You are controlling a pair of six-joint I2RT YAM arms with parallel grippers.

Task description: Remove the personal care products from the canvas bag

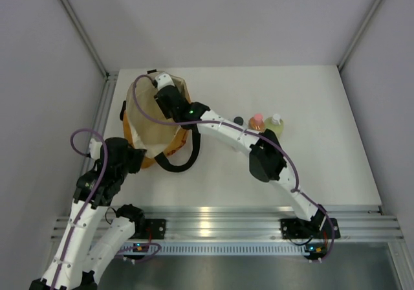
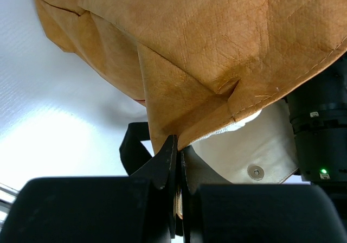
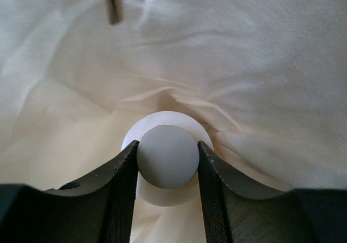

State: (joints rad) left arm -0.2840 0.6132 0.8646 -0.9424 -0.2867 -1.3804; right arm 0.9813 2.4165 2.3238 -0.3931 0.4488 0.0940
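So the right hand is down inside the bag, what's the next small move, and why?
Probably draw the right hand back out of the canvas bag, bottle in grip. It is closed on the bottle's round cap down in the cream lining, and the left hand pinches the bag's edge, holding it in place.

No legible text or labels.

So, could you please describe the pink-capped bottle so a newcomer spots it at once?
Find the mustard canvas bag on the left. Right of it stand three bottles in a row. The orange bottle is the middle one, pink-capped, between the black-capped bottle and the pale green bottle.
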